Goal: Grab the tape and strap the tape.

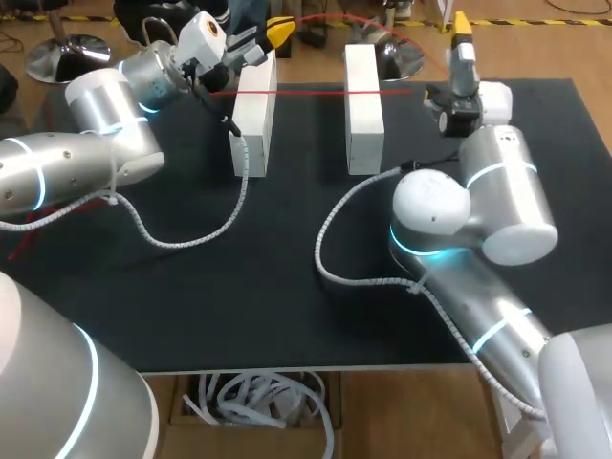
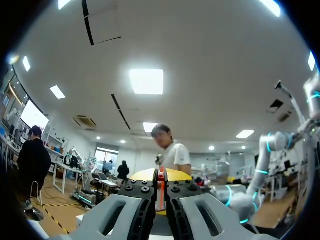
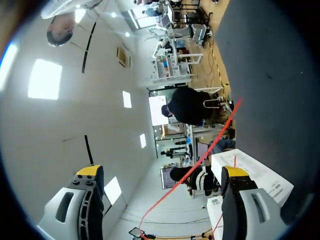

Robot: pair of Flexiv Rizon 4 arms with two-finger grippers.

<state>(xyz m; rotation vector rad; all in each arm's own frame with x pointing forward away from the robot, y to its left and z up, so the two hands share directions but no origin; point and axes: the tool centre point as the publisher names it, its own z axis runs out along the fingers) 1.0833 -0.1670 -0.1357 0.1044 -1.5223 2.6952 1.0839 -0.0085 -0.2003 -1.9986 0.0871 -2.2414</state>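
Note:
A thin red tape (image 1: 316, 93) lies stretched across the tops of two white blocks, the left block (image 1: 254, 120) and the right block (image 1: 363, 115), at the far side of the black table (image 1: 287, 306). Another stretch of it arcs through the air from my left gripper (image 1: 279, 33), raised above the left block. In the left wrist view that gripper (image 2: 161, 176) is shut on the tape (image 2: 161, 192). My right gripper (image 1: 462, 27) is at the table's far right edge, open (image 3: 162, 171), holding nothing. The tape (image 3: 210, 147) passes ahead of it, between its fingers, and a white block (image 3: 255, 172) sits beside one finger.
White spiral-wrapped cables from both arms lie on the table, one (image 1: 191, 234) near the left block and one (image 1: 330, 258) in the middle. My right arm's elbow (image 1: 440, 215) hangs over the table's right half.

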